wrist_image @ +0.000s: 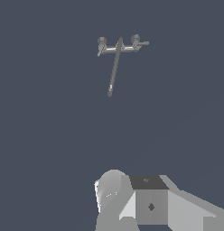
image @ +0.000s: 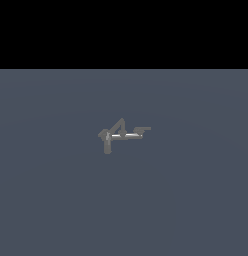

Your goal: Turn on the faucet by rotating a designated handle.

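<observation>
The faucet (image: 121, 135) is a small dull-grey fixture standing on the flat grey floor in the middle of the exterior view. It has a pale straight rod (image: 125, 135), a triangular peak (image: 120, 125) and a short thick stub (image: 107, 146). The handle (image: 142, 129) is a short flat dark-grey tab at the rod's end on the exterior view's right. The wrist view shows the faucet (wrist_image: 117, 54) from above, with the handle (wrist_image: 142, 43) on its cross bar. My gripper (wrist_image: 132, 198) shows only as pale blocky parts, far from the faucet and touching nothing. The arm is out of the exterior view.
The faucet stands on a plain grey-blue floor (image: 56, 200) that fills both views. A black band (image: 124, 30) lies beyond its far edge in the exterior view.
</observation>
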You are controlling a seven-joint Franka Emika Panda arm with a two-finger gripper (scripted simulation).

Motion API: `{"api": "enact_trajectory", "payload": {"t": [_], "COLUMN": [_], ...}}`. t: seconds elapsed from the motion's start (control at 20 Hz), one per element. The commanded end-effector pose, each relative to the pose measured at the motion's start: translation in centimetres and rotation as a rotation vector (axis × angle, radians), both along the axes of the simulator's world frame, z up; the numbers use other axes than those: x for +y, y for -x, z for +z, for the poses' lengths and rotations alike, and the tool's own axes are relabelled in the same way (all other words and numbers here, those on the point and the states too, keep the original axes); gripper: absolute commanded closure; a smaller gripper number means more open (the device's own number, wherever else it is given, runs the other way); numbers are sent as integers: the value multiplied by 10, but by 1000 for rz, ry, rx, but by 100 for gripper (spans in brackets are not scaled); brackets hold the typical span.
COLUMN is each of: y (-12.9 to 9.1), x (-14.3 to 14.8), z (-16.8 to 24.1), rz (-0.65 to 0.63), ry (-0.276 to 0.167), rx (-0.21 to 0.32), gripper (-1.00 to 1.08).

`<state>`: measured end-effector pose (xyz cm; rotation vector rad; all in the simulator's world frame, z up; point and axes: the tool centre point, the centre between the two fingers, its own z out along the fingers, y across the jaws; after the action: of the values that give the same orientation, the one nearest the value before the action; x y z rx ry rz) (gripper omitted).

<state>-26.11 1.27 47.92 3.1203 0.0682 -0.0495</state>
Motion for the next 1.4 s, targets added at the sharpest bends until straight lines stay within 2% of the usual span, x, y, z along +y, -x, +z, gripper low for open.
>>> {"api": "enact_trajectory", "payload": {"t": [0.0, 0.35, 0.65, 0.95, 1.35], "y": [0, -6, -23, -51, -100], "x": [0, 4, 13, 25, 37], "z": [0, -8, -28, -60, -113], "rz": [0, -29, -101, -214, -405], "ry": [0, 0, 0, -1, -2], "rx": [0, -1, -2, -5, -9], "gripper": [108, 108, 108, 108, 108]}}
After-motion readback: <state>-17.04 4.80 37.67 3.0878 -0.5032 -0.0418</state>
